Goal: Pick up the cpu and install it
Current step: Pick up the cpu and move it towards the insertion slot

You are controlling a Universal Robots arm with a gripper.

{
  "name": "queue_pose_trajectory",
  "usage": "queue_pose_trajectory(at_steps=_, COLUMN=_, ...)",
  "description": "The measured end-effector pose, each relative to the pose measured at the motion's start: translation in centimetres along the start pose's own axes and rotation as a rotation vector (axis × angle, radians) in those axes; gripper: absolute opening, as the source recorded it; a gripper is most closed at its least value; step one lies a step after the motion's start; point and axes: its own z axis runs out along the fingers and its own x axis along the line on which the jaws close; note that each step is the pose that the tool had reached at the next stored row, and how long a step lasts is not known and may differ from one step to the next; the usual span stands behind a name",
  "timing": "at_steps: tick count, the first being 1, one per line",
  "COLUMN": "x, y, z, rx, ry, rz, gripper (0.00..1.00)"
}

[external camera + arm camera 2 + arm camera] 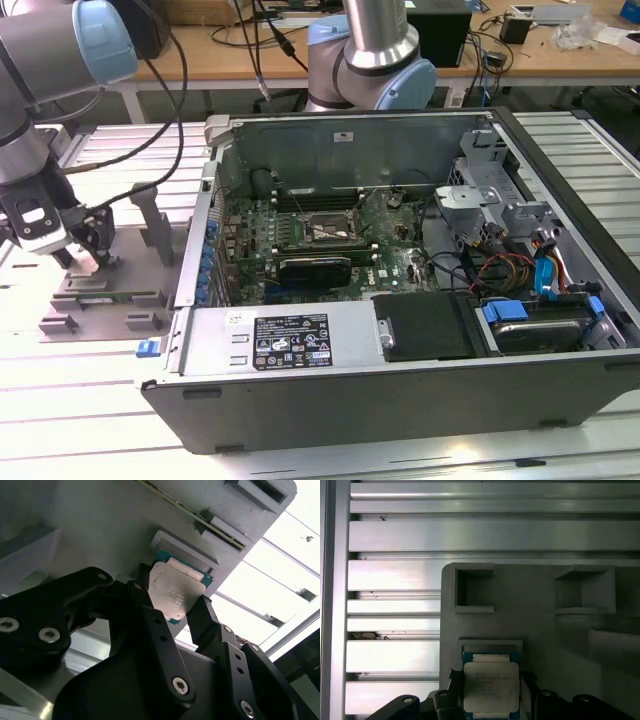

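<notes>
On the grey tray point(540, 630), at a shallow recess, sits the cpu point(491, 686), with the pincer point(172, 602) apparently clenched on two of its opposite edges. I judge it light, stiff, fragile and smooth-topped, best held squarely by those side edges.

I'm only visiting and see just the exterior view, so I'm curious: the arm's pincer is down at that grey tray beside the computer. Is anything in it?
Observer: Yes. In the first wrist view a silvery square chip, the cpu, sits inside the pincer.
Visitor: Is it gripped?
Observer: In the second wrist view the black fingers stand against two opposite edges of it.
Visitor: Lifted yet?
Observer: Cannot tell; the first wrist view shows it right at its recess in the grey tray.
</notes>
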Motion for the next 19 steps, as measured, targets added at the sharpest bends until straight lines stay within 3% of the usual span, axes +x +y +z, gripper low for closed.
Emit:
queue_pose_trajectory(at_steps=6, x=-0.01, y=0.01, z=-0.19, rx=0.0001, ry=-0.0002, rz=0.003, gripper=0.54)
queue_pose_trajectory(at_steps=19, x=-0.01, y=0.1, z=-1.95, rx=0.0011, ry=-0.0004, rz=0.004, gripper=0.54)
